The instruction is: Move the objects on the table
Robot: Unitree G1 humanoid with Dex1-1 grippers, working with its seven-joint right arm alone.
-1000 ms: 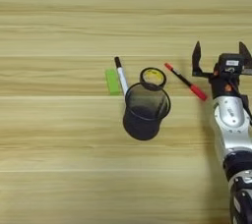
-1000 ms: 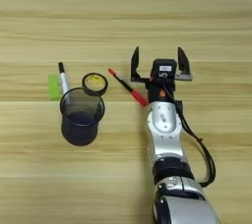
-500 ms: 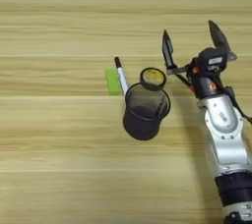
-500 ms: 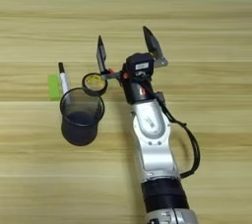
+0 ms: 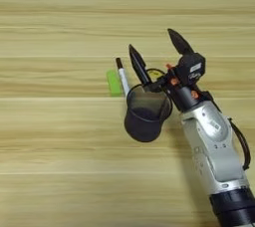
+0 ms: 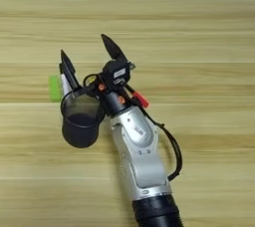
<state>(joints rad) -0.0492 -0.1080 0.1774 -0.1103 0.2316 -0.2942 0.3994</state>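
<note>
A black mesh pen cup (image 5: 144, 115) stands upright in the middle of the table (image 5: 50, 171). Just behind it to the left lie a green block (image 5: 114, 82) and a white black-capped marker (image 5: 122, 77), side by side. The black tape roll with its yellow core (image 6: 90, 78) lies behind the cup, largely covered by my arm. My right gripper (image 5: 150, 40) is open, its fingers spread wide over the tape roll and the cup's far rim. Nothing is between them. The red-capped pen (image 6: 139, 98) shows partly beside my forearm, on its right.
My silver forearm (image 5: 211, 141) comes in from the bottom right and runs close along the cup's right side. Bare wood surrounds the small cluster of objects on every side.
My gripper has swung left, from beside the red pen to over the tape roll and the cup's rim. It stayed open. The objects have not moved.
</note>
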